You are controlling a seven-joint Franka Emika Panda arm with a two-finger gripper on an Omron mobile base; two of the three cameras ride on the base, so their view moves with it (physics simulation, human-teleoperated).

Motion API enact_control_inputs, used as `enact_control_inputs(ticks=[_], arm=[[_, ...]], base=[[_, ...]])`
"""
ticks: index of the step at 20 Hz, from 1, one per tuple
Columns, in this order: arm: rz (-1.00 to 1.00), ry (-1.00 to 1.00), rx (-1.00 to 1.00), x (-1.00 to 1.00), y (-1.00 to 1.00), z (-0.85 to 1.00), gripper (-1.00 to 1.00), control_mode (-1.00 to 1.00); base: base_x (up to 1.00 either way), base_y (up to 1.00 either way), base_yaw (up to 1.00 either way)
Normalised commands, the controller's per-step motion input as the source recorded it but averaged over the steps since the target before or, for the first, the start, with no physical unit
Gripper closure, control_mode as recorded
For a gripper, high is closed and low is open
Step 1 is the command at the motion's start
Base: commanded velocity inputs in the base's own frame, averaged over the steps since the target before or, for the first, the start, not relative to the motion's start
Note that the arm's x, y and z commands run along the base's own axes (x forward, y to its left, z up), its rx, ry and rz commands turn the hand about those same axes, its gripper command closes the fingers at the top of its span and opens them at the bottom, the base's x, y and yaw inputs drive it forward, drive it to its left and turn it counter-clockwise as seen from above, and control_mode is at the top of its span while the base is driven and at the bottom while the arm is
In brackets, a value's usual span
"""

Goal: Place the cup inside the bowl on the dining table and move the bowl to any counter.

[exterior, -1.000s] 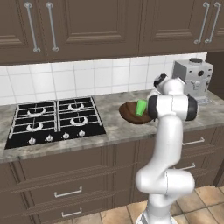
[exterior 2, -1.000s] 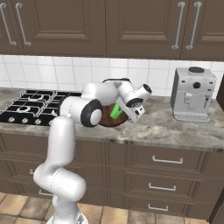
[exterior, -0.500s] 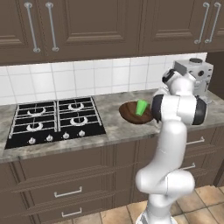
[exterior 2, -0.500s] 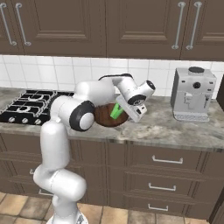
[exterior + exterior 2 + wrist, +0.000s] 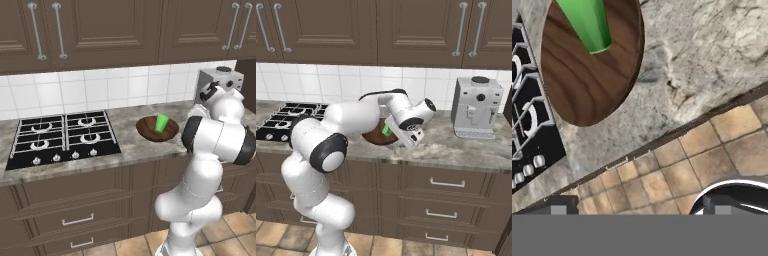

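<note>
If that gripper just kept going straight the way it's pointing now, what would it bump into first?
Probably the stone counter. The open gripper holds nothing and looks down at the counter's front edge, just beside the wooden bowl with the green cup in it. Depth is unclear; slightly nearer, it would pass the edge toward the floor tiles.

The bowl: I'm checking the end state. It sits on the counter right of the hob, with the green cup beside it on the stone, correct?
Not quite. The cup stands inside the bowl, not beside it, as the left base view shows. The bowl does sit on the counter right of the hob.
</note>
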Motion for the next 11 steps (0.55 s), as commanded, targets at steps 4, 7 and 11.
enact_control_inputs(ticks=[4,7,11], arm=[[0.05,-0.10,0.00,-1.00,0.00,0.45,-1.00,-1.00],[0.07,-0.09,0.00,-1.00,0.00,0.54,-1.00,-1.00],[0.08,-0.06,-0.02,-0.91,0.03,0.58,-1.00,-1.00]], base=[[0.00,0.00,0.00],[0.00,0.00,0.00],[0.00,0.00,0.00]])
